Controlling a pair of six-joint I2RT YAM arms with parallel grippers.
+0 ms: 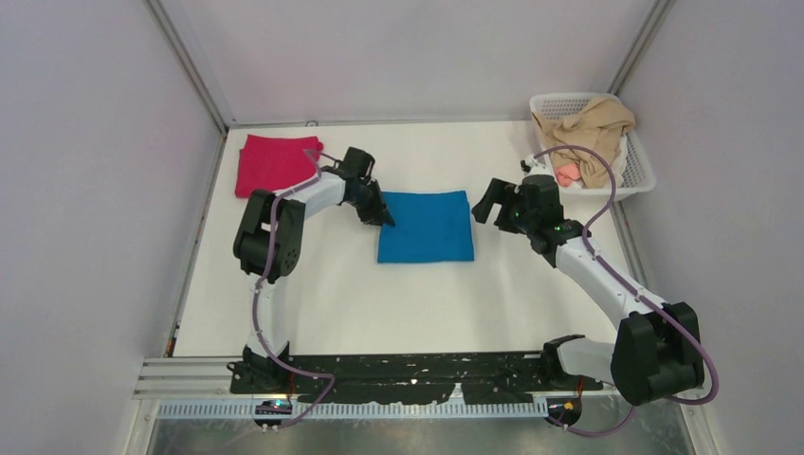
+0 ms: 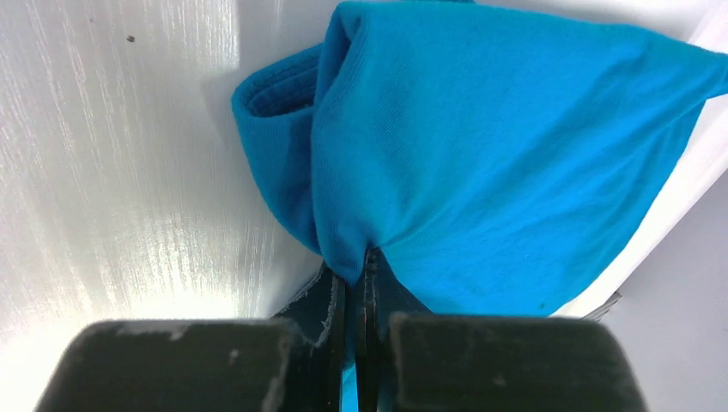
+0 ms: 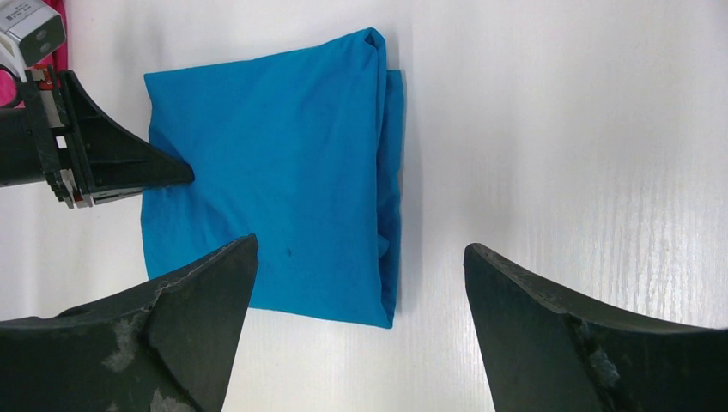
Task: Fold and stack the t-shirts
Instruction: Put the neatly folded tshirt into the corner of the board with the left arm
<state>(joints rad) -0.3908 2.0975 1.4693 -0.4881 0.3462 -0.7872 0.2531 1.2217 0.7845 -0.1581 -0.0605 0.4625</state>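
Observation:
The bright blue t-shirt (image 1: 426, 226) lies folded into a rectangle at the middle of the table. My left gripper (image 1: 387, 219) is shut on its left edge; in the left wrist view the blue cloth (image 2: 481, 154) bunches between the closed fingers (image 2: 330, 296). The right wrist view shows the same blue shirt (image 3: 275, 180) with the left gripper (image 3: 176, 172) at its edge. My right gripper (image 1: 484, 204) is open and empty, hovering just right of the shirt; it also shows in the right wrist view (image 3: 360, 257). The crimson t-shirt (image 1: 273, 163) lies folded at the far left.
A white basket (image 1: 637, 161) with tan and pink cloth stands at the far right corner. Grey enclosure walls surround the white table (image 1: 417, 313).

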